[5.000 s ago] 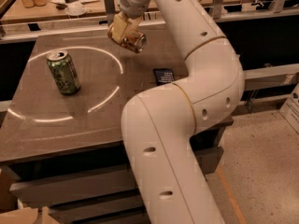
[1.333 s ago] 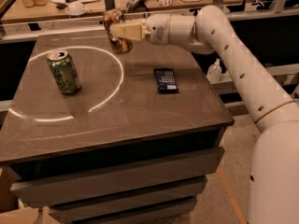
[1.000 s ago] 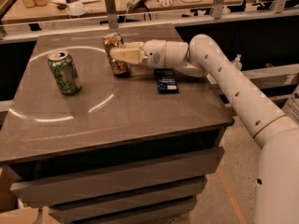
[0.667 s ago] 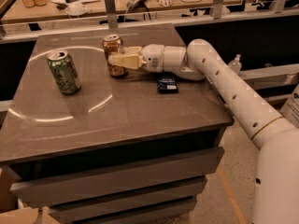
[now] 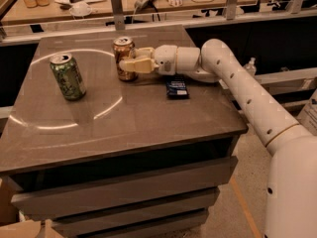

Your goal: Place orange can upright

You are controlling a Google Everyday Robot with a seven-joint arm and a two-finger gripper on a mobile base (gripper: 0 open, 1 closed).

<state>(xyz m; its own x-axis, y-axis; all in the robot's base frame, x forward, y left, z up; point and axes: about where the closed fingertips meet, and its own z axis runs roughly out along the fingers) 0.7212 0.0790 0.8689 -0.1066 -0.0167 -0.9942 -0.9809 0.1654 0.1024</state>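
Here,
Orange can (image 5: 122,48): smooth aluminium cylinder, upright on the glossy grey table (image 5: 148,123).
Gripper (image 5: 125,65): tan fingers opening at its side.
Green can (image 5: 67,77): patterned, upright, well apart from it.

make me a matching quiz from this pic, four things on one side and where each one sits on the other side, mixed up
Things
1. orange can
2. green can
3. packet
4. gripper

Places
A. lying flat on the table, right of the orange can
B. upright on the left part of the table
C. at the orange can, reaching in from the right
D. upright near the far edge, about mid-table

Pairs: 1-D, 2-B, 3-A, 4-C
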